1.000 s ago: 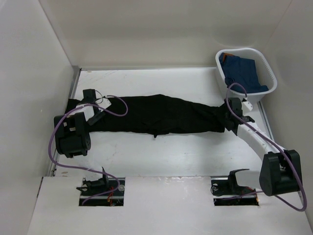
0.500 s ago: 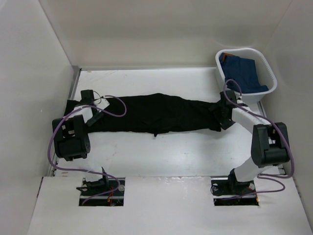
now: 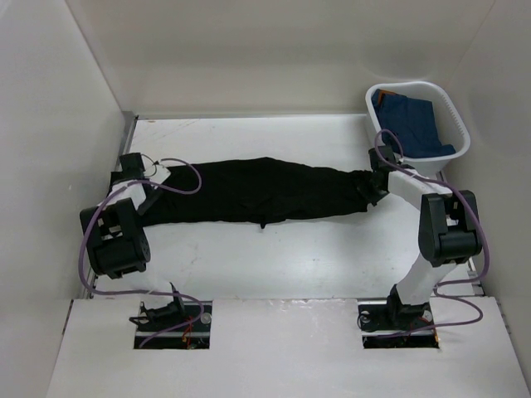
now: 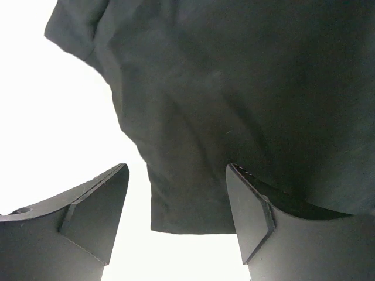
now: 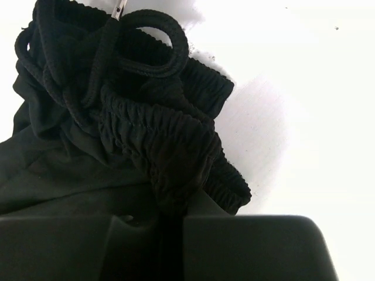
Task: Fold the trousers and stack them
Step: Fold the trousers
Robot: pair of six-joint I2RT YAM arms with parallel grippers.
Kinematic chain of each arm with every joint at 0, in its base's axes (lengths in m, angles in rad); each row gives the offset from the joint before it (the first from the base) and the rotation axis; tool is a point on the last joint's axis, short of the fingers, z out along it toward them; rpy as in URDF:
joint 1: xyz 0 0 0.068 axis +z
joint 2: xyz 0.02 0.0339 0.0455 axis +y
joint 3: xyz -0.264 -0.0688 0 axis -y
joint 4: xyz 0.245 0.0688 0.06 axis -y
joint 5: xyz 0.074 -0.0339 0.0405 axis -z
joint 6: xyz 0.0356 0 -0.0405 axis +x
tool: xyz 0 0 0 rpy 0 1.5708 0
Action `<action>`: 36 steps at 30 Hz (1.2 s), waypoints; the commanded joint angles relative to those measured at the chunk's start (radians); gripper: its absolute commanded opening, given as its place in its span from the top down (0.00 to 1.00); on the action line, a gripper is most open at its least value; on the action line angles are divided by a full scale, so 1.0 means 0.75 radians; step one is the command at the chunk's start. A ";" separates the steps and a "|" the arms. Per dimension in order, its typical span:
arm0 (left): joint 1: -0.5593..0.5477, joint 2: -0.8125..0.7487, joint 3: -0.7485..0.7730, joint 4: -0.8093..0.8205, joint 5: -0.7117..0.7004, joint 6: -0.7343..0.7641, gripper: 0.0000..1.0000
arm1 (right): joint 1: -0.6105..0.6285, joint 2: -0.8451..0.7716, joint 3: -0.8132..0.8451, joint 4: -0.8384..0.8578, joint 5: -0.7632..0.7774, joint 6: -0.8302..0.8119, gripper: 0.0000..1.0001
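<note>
Black trousers (image 3: 265,192) lie stretched lengthwise across the white desk (image 3: 274,257), legs to the left and waist to the right, apparently spread flat ready for folding. The right gripper (image 5: 167,219) is pressed together, pinching the gathered elastic waistband (image 5: 176,146). The left gripper (image 4: 176,193) hangs spread over the leg hem (image 4: 187,216), holding nothing. In the far right corner, a white basket (image 3: 455,112) holds a blue garment (image 3: 411,124).

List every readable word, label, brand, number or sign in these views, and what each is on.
No readable text in any view.
The trousers are plain black, with no tag or print showing. Their waistband and drawstring are unmarked.
The basket and the blue garment inside it show no lettering.
Any markings on the arms are too small to make out.
</note>
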 commanded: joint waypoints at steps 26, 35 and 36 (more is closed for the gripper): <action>-0.266 0.043 0.277 -0.329 0.310 -0.392 0.31 | 0.211 -0.762 0.334 -0.096 0.567 -1.182 1.00; -0.346 0.203 0.369 -0.409 0.363 -0.547 0.43 | 0.808 -0.257 0.637 -0.090 0.907 -1.162 1.00; -0.346 0.220 0.369 -0.419 0.371 -0.552 0.48 | 0.847 -0.212 0.668 -0.084 0.925 -1.157 1.00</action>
